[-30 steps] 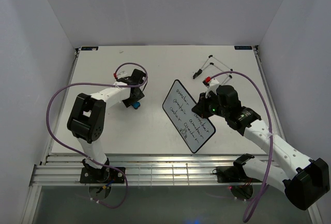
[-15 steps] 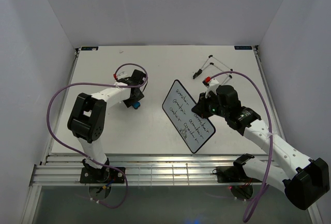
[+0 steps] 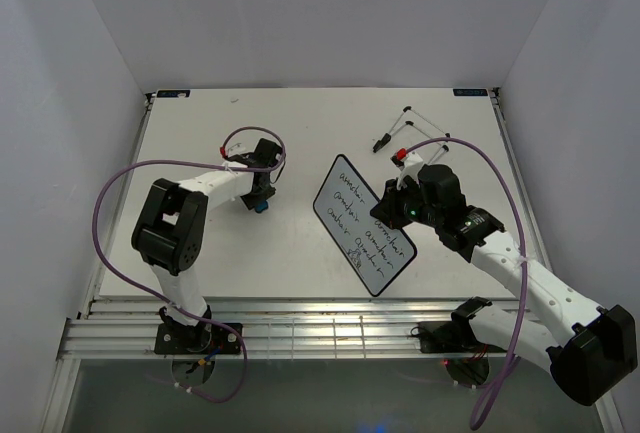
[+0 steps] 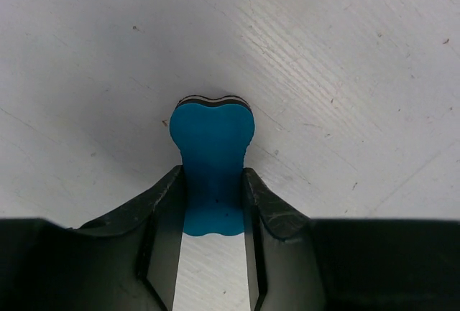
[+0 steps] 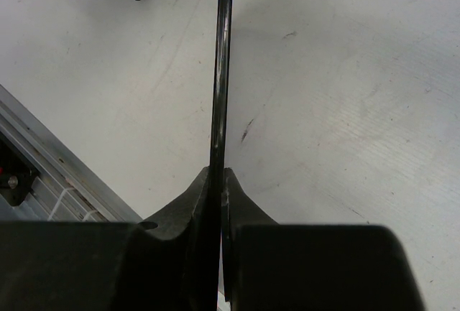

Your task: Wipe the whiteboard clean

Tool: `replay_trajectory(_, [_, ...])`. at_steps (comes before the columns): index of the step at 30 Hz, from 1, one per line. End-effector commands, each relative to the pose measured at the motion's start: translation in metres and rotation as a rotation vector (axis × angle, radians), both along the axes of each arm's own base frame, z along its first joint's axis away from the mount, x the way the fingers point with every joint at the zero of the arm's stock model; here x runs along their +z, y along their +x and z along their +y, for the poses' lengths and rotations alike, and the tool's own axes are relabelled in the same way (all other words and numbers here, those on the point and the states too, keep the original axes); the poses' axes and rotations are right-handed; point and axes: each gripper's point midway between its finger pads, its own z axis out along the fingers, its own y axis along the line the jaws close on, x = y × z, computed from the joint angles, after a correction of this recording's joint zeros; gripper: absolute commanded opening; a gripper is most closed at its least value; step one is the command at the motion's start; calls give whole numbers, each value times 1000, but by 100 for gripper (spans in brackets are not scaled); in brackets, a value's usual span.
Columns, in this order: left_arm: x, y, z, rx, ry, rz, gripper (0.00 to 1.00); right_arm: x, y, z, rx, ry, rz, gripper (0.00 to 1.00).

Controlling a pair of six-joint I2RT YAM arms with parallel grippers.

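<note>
The whiteboard point(image 3: 364, 223), white with a thin black frame and lines of black handwriting, is held off the table at centre right. My right gripper point(image 3: 400, 213) is shut on its right edge. The right wrist view shows the whiteboard point(image 5: 221, 74) edge-on as a black strip pinched by the right gripper point(image 5: 218, 176). A blue eraser point(image 3: 262, 204) lies on the table left of the board. In the left wrist view my left gripper point(image 4: 212, 173) is shut on the eraser point(image 4: 212, 146), both fingers pressed against its narrow waist.
A silver-legged stand with black joints stands at the back right of the table. Metal rails point(image 3: 300, 323) run along the table's near edge. White walls close in the sides and back. The purple cables loop over both arms.
My left gripper's fingers have closed onto the blue eraser and the wrist has shifted slightly. The right arm and the whiteboard have not moved.
</note>
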Motion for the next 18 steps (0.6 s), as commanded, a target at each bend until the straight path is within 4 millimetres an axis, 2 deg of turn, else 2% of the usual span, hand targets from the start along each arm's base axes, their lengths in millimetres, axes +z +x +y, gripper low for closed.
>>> replay_trajectory(1, [5,6,2,9,0,-33,30,-5,7,-2,31,-48,-67,8])
replay_trajectory(3, [7,4,2,1,-5,-36,27,-6,7,-2,28,-53,-67,8])
replay_trajectory(4, [18,7,-1,-8,-24,-67,27,-7,7,-3,27,-55,-65,8])
replay_trajectory(6, [27,9,-8,-60,-59,-107,17,-9,8,-4,21,-62,-62,8])
replay_trajectory(7, [51,21,-30,-200,-142,-194,16,-10,9,-4,13,-63,-59,8])
replay_trajectory(9, [61,14,-50,-344,-215,-243,2,-6,9,-5,3,-58,-60,8])
replay_trajectory(10, [95,17,-69,-446,-288,-353,0,-5,9,-4,2,-50,-58,8])
replay_trajectory(11, [108,13,-78,-501,-324,-409,0,-1,7,-3,4,-37,-64,8])
replay_trajectory(12, [102,-5,-86,-570,-350,-422,0,0,7,-3,6,-31,-64,8])
replay_trajectory(13, [152,-7,-104,-675,-415,-618,0,1,5,-2,11,-25,-62,8])
replay_trajectory(14, [163,-16,-112,-717,-441,-678,0,1,2,0,28,-16,-54,8])
replay_trajectory(15, [157,-33,-120,-759,-466,-691,0,0,1,0,34,-14,-48,8])
replay_trajectory(17, [196,-46,-136,-822,-531,-841,0,-3,0,0,28,-17,-30,8])
replay_trajectory(18, [205,-56,-149,-859,-566,-891,0,-4,0,0,24,-15,-27,8])
